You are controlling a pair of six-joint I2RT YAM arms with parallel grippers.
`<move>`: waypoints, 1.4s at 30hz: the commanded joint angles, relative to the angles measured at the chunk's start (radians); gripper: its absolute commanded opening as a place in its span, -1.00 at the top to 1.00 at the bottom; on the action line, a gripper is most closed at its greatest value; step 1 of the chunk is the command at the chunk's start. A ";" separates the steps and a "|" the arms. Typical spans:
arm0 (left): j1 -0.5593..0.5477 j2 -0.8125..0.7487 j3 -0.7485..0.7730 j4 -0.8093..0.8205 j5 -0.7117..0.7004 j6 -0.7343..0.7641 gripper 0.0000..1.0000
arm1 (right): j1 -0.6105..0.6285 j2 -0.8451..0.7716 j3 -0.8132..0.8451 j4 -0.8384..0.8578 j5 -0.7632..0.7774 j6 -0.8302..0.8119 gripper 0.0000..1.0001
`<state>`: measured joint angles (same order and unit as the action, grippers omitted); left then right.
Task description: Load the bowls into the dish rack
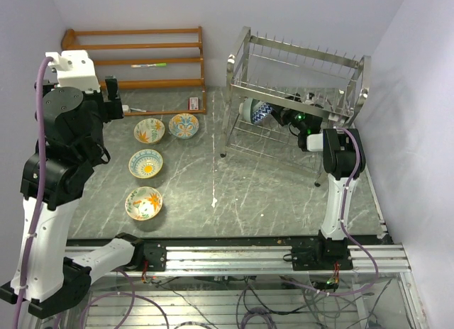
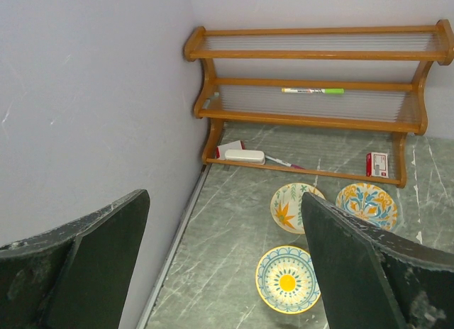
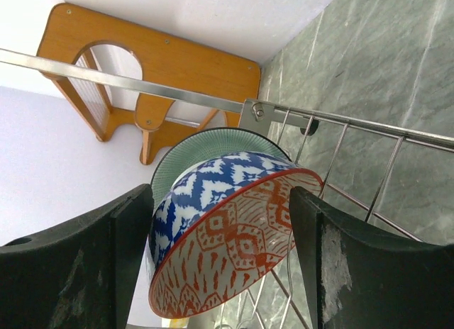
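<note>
Meeting white walls (image 1: 142, 10), grey marble tabletop (image 1: 269, 194) bears silver wire dish rack (image 3: 177, 91); right gripper (image 3: 221, 198) gapes at its blue-red patterned bowl (image 3: 227, 233), left gripper (image 2: 225, 200) gapes empty.

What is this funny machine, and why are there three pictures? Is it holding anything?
It is a robot with two arms, each ending in a two-finger gripper. One picture looks down from above; the other two come from cameras on the wrists. Four painted bowls lie on the table, near a wooden shelf. The right gripper reaches into the dish rack, where a blue-and-red bowl stands on edge before a mint green bowl. The left gripper hangs above the table. Both look open, so nothing is held.
</note>
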<state>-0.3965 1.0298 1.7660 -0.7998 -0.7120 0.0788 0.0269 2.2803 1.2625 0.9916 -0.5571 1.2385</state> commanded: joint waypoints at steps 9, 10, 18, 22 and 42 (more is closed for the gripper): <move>-0.008 -0.005 0.011 0.029 0.005 -0.011 -0.98 | -0.009 -0.007 0.087 0.035 -0.071 -0.034 -0.56; -0.008 -0.006 0.008 0.030 0.006 -0.013 -0.98 | -0.009 -0.001 0.104 0.046 -0.079 -0.023 -0.56; -0.008 -0.001 0.010 0.034 0.008 -0.027 -0.98 | -0.009 0.021 0.178 0.047 -0.120 -0.010 -0.62; -0.008 -0.001 0.010 0.034 0.007 -0.035 -0.98 | -0.008 0.018 0.159 0.105 -0.135 0.019 -0.62; -0.008 0.021 0.024 0.043 0.053 -0.079 -0.98 | 0.115 -0.199 -0.254 0.598 -0.178 0.312 -0.55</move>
<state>-0.3965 1.0538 1.7660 -0.7887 -0.6868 0.0231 0.1013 2.2032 1.0611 1.4200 -0.6933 1.4891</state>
